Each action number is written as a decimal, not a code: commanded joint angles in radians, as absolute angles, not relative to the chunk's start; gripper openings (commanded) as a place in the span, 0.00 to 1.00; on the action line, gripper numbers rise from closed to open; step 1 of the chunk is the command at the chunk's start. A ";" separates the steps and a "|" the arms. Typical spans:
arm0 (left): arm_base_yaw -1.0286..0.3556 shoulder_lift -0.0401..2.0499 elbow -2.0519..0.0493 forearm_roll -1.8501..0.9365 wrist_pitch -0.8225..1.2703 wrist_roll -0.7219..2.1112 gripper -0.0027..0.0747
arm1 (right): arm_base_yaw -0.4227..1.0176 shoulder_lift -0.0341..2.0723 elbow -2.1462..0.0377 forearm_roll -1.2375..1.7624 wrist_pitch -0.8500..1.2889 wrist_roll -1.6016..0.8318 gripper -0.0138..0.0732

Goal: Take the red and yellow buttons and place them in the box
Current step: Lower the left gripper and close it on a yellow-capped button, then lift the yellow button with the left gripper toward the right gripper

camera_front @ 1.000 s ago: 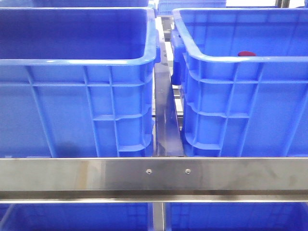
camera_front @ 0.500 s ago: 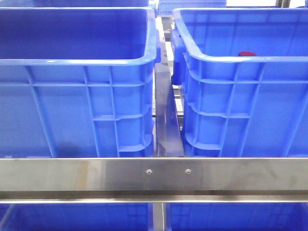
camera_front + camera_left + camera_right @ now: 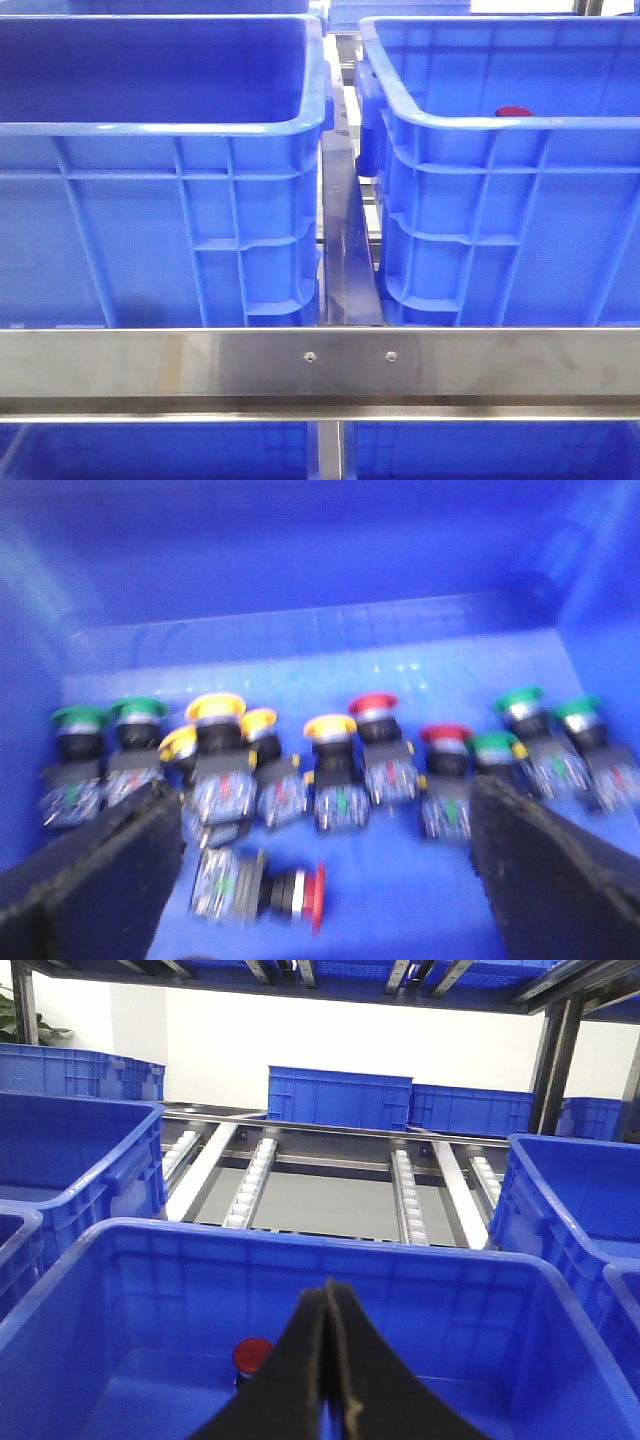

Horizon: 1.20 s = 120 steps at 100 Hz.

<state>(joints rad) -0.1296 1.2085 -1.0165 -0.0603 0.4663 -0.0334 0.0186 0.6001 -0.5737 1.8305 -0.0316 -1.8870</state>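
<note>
Nothing is seen to have shifted in the front view since a second ago: two blue crates are parked side by side behind a steel rail, and a dark red button is glimpsed just over the near rim of the right-hand box.

From the left wrist, the left end effector is held spread wide, its two dark pads apart over the floor of the left crate. Between and beyond them a blurred row of push buttons is lined up: green caps at both ends, yellow buttons and red caps in the middle, and one red-capped piece lying on its side nearer the pads.

From the right wrist, the right end effector is pressed together on nothing, above the box with the red button inside.
</note>
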 commanded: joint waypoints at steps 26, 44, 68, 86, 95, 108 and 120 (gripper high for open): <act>-0.058 1.499 -1.301 0.026 0.546 -0.057 0.75 | 0.015 0.599 -0.600 1.918 -0.006 -1.888 0.08; -0.058 1.611 -1.344 0.047 0.571 -0.057 0.75 | 0.015 0.599 -0.600 1.918 -0.006 -1.888 0.08; -0.058 1.699 -1.344 0.088 0.569 -0.057 0.75 | 0.015 0.599 -0.600 1.918 -0.006 -1.888 0.08; -0.052 1.743 -1.344 0.095 0.558 -0.057 0.75 | 0.015 0.599 -0.600 1.918 -0.006 -1.888 0.08; -0.048 1.760 -1.344 0.095 0.548 -0.057 0.75 | 0.015 0.599 -0.600 1.918 -0.006 -1.888 0.08; -0.048 1.780 -1.344 0.093 0.544 -0.057 0.73 | 0.015 0.599 -0.600 1.918 -0.006 -1.888 0.08; -0.048 1.784 -1.344 0.089 0.546 -0.057 0.63 | 0.015 0.599 -0.600 1.918 -0.006 -1.888 0.08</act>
<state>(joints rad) -0.0503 1.8308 -1.3113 0.0899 0.5895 -0.0448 0.0186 0.6001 -0.5737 1.8305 -0.0316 -1.8852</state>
